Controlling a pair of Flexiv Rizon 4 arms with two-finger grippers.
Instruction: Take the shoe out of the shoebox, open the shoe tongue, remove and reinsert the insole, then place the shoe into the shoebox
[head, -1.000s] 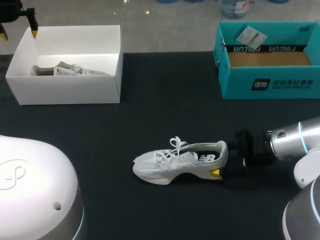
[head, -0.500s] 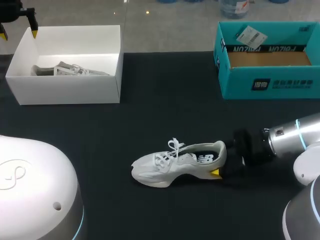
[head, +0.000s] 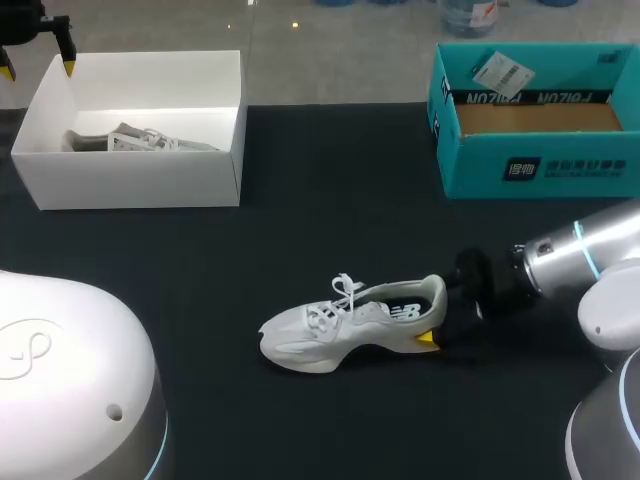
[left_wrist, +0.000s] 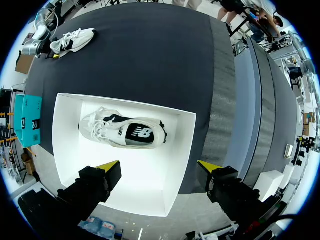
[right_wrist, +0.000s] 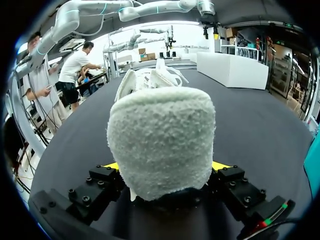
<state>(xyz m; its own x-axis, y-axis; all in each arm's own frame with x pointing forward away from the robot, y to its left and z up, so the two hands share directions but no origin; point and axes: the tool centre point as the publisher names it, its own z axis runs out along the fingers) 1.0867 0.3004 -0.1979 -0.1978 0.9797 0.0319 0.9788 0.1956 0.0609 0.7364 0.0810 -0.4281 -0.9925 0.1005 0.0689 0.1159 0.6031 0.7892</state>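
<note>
Right gripper (right_wrist: 165, 166) is clamped on the heel of the white shoe (head: 340, 325), one yellow tip on each side. That shoe sits upright on the black table (head: 330, 200), a little toward 6 o'clock from the middle, toe to 9 o'clock, with a white logo on its dark insole. My left gripper (left_wrist: 157, 167) hangs with fingers apart over the white box (head: 140, 180) at 10 o'clock, which holds a second shoe (left_wrist: 125, 131). At 2 o'clock, the teal box (head: 540, 165) carries white print and a paper tag (head: 500, 70).

Head: high behind, overlooks table (head: 330, 200). Left wrist: above white box (left_wrist: 142, 172). Right wrist: against shoe (right_wrist: 162, 140) heel.
</note>
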